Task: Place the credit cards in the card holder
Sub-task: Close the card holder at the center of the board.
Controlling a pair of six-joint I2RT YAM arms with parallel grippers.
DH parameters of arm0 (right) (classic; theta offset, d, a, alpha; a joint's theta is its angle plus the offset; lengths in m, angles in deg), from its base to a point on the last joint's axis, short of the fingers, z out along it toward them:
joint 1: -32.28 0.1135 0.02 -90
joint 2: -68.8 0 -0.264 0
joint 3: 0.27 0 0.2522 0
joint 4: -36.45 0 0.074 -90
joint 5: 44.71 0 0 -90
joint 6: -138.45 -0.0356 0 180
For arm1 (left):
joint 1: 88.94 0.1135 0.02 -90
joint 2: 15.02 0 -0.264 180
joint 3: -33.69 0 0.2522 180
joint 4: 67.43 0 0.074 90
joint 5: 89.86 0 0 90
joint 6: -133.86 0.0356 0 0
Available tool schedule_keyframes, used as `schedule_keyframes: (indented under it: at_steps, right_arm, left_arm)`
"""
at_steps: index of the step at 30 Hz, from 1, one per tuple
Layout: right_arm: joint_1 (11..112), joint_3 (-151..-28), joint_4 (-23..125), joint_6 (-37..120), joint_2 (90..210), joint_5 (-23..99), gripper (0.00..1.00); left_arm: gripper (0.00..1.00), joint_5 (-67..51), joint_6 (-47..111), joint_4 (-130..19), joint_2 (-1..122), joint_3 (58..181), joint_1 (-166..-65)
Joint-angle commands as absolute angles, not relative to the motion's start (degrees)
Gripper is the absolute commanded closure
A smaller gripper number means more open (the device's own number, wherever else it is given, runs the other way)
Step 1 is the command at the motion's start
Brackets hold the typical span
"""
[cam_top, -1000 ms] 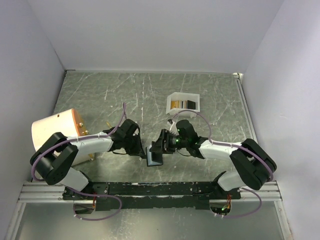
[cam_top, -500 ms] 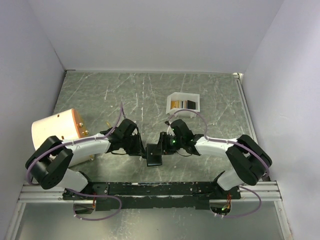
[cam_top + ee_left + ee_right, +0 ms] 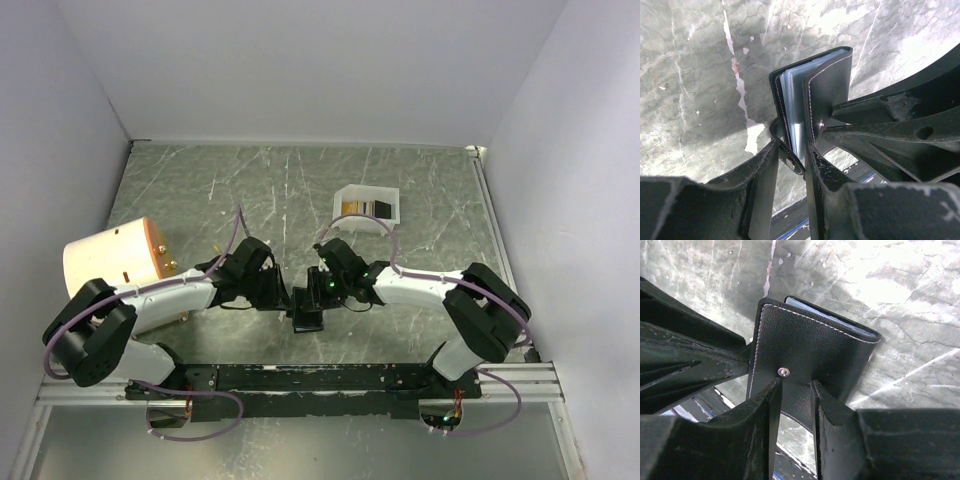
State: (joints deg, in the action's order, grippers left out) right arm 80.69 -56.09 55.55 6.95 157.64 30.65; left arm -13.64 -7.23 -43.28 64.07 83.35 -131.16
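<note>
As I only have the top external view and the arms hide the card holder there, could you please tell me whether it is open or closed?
Observer: The left wrist view shows the card holder slightly ajar, with pale blue-grey pockets showing inside.
Operator: Thank you. Where do the left gripper's fingers sit?
Observer: The left gripper straddles the holder's near edge, with the snap strap between its fingers.
Operator: And the right gripper?
Observer: In the right wrist view, the right gripper meets the holder's black outside just below its metal snap stud. I cannot tell whether it is clamped.
</note>
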Motion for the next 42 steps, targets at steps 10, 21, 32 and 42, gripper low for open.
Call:
schedule_keyframes:
  at_steps: [10,21,32,42]
  right_arm:
    - [83.9,-58.8,64.0,10.1,160.0,40.8,0.73]
    - [84.9,-57.5,60.2,8.9,154.5,40.2,0.71]
    - [84.9,-56.1,50.7,5.8,152.8,34.9,0.80]
    - [84.9,-57.5,48.8,4.9,156.5,31.9,0.81]
  left_arm:
    - [0.58,-13.7,-8.6,-45.5,61.3,82.7,-131.3]
    - [0.59,-12.8,-8.5,-47.2,63.5,82.6,-131.4]
    - [0.60,-12.8,-7.9,-46.5,65.4,84.8,-130.2]
    - [0.59,-13.5,-7.5,-46.5,66.4,85.5,-128.6]
